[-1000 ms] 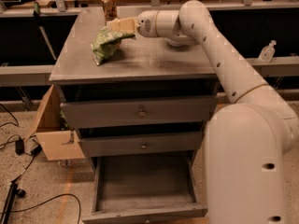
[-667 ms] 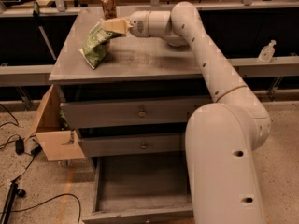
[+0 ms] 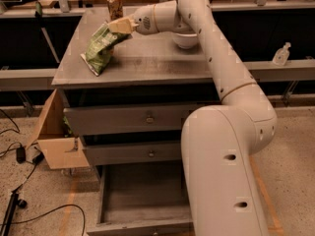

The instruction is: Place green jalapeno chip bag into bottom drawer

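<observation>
The green jalapeno chip bag (image 3: 101, 48) hangs tilted over the left part of the grey cabinet top (image 3: 147, 63), its lower end at or just above the surface. My gripper (image 3: 119, 26) is shut on the bag's upper end. The white arm reaches in from the lower right across the cabinet. The bottom drawer (image 3: 140, 193) stands pulled open below, its flat grey inside bare. The two upper drawers (image 3: 147, 118) are closed.
A drink can (image 3: 114, 5) stands at the back of the cabinet top, just behind the gripper. A white bowl (image 3: 186, 39) sits behind the arm. An open cardboard box (image 3: 54, 134) stands on the floor to the left, with cables beside it. A spray bottle (image 3: 281, 54) is on the right ledge.
The gripper has carried the bag to the left and toward the front-left of the cabinet top, and the bag now hangs more steeply from its upper end.
</observation>
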`<state>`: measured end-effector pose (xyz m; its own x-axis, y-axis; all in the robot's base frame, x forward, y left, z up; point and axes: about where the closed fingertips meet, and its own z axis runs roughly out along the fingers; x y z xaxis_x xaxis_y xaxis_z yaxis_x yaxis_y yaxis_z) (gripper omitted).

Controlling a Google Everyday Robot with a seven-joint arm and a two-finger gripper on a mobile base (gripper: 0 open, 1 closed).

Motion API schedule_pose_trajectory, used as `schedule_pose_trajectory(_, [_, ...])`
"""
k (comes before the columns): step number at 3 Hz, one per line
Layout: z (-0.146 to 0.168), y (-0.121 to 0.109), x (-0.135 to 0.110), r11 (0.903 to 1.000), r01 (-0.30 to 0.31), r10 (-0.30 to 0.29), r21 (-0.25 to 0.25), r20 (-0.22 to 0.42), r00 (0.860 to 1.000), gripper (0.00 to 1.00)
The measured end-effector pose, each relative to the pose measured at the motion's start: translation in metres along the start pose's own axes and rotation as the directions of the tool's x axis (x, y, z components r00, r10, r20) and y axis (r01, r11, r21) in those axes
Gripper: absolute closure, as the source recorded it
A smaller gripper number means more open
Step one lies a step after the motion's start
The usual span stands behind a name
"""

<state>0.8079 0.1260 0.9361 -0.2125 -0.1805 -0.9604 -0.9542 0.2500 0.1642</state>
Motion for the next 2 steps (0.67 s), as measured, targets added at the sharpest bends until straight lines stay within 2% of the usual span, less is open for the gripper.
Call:
schedule_pose_trajectory(1, [-0.023,0.008,-0.003,0.9994,0.018,-0.016,0.03,-0.087,0.996,1.0])
schedule_pose_trajectory(2, [-0.063,0.03,0.0,0.9968,-0.056,0.065,0.057,-0.166,0.984,1.0])
